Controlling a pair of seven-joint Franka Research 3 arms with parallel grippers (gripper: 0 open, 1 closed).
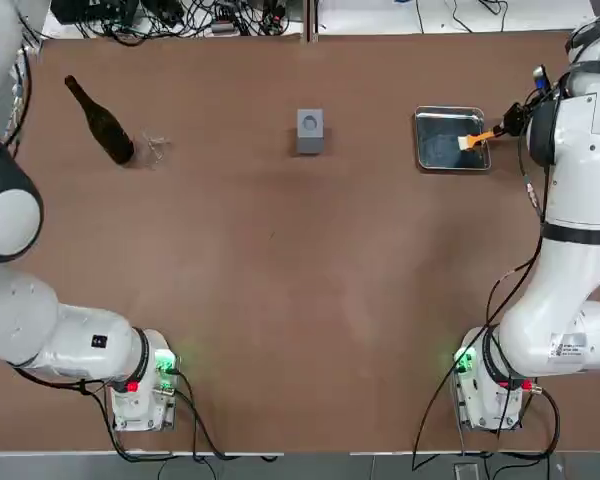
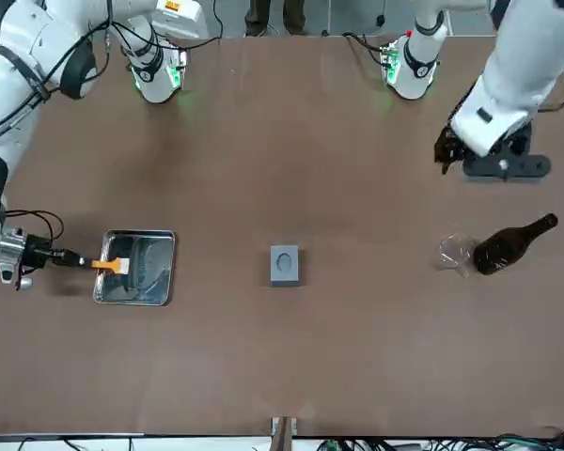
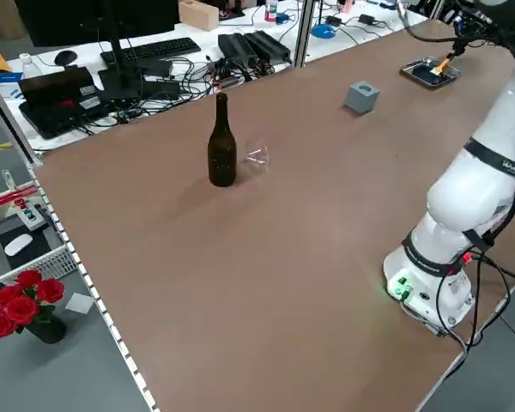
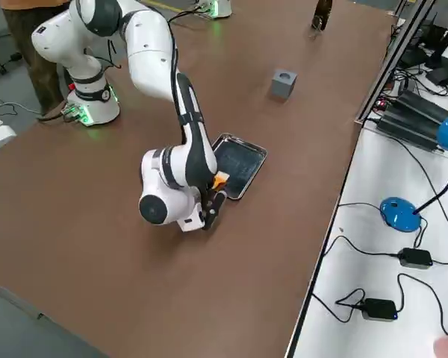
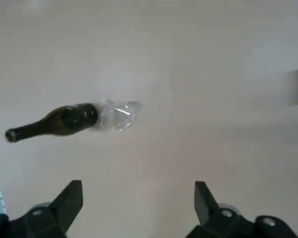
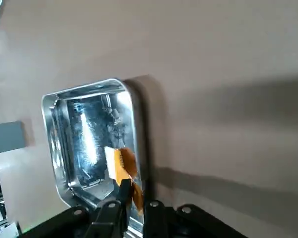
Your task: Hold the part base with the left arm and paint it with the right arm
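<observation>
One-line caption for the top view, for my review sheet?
Right gripper holds a brush over the metal tray; part base sits untouched mid-table.

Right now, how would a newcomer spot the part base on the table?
Start at the brown table and look along its far edge from the robot, between the dark bottle and the shiny metal tray. The part base stands alone there: a small grey square block with a round hole on top.

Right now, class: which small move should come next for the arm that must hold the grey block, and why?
Probably swing the open left pincer over to the part base. The block stands alone, untouched, while that pincer hangs over the bottle. The right pincer grips the brush at the tray.
</observation>
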